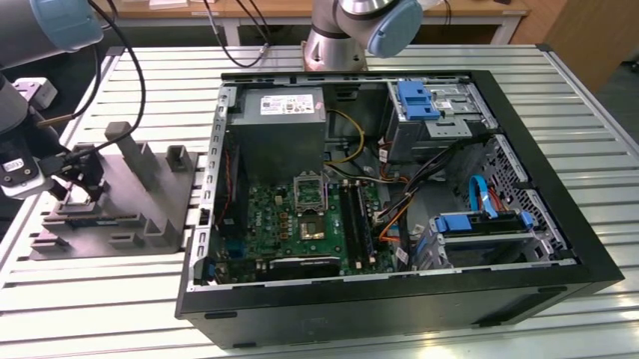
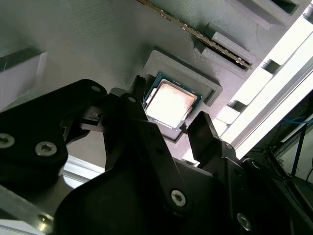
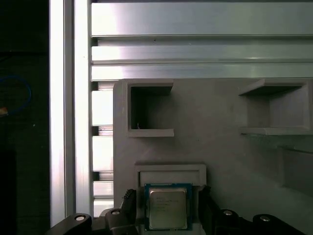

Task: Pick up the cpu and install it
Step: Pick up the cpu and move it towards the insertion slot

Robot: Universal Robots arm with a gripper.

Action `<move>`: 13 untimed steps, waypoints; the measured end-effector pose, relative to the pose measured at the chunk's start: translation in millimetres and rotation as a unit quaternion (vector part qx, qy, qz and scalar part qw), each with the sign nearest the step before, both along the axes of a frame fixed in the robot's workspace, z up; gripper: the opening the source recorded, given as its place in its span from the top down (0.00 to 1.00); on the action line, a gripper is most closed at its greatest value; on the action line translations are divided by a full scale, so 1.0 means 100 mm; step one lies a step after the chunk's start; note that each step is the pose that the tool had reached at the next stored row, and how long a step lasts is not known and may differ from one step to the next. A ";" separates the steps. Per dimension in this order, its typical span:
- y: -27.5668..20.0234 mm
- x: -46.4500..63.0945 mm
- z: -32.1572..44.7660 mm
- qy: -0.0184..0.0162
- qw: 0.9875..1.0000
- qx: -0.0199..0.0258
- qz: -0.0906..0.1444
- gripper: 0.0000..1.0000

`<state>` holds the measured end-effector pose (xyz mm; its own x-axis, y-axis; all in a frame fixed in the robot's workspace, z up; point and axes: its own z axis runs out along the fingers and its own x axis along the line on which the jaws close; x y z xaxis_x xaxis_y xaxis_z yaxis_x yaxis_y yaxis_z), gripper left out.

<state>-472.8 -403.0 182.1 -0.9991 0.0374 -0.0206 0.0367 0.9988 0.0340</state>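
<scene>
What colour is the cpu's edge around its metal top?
Teal-green rim on the cpu, clearest in the second wrist view.

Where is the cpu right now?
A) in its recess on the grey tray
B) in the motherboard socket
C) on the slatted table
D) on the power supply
A: the cpu lies in its recess of the grey tray, with the open hand straddling it.
</scene>
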 end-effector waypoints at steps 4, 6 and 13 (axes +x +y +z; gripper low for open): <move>-0.001 0.00 0.002 0.000 1.000 0.000 0.000 0.38; 0.000 -0.01 0.001 0.000 1.000 0.000 0.000 0.38; 0.000 -0.01 0.001 0.000 1.000 0.000 0.000 0.40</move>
